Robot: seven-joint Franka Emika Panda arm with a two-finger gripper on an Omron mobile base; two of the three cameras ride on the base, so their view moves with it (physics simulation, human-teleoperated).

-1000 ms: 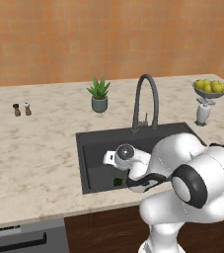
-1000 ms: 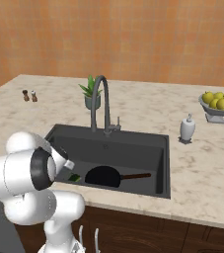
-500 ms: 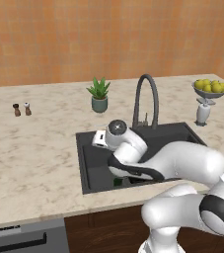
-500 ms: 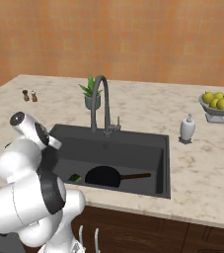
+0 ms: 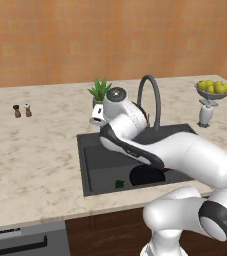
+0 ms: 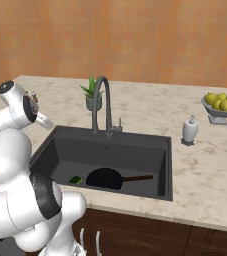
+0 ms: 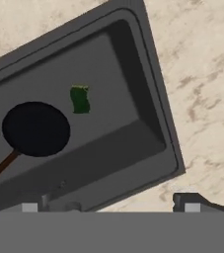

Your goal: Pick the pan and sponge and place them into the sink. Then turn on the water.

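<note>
Black and flat, the pan (image 5: 146, 175) lies on the floor of the sink (image 5: 87, 159) in my left base view, at the near side. A bit of the green sponge (image 5: 119, 184) peeks out just left of it. My arm reaches across the basin, and the hand is up high, near the potted plant (image 5: 99, 92) and the tap (image 5: 150, 98).

In the right base view the pan (image 6: 104, 178) sits at the near side of the sink (image 6: 166, 160), its handle pointing right. The sponge (image 6: 75, 179) is just to its left, not touching. The tap (image 6: 101, 105) stands at the far rim with its little lever (image 6: 119, 124) low on the right. No water runs. I think the lever is stiff and small, so I should push it from the side with one finger tip.

In the hand view I look down from high up. The pan (image 7: 36, 129) and sponge (image 7: 80, 99) are near each other in the sink (image 7: 155, 89). The gripper (image 7: 111, 206) holds nothing, and its fingers are spread wide.

Both things are in, I think. Only the water is left.
</note>
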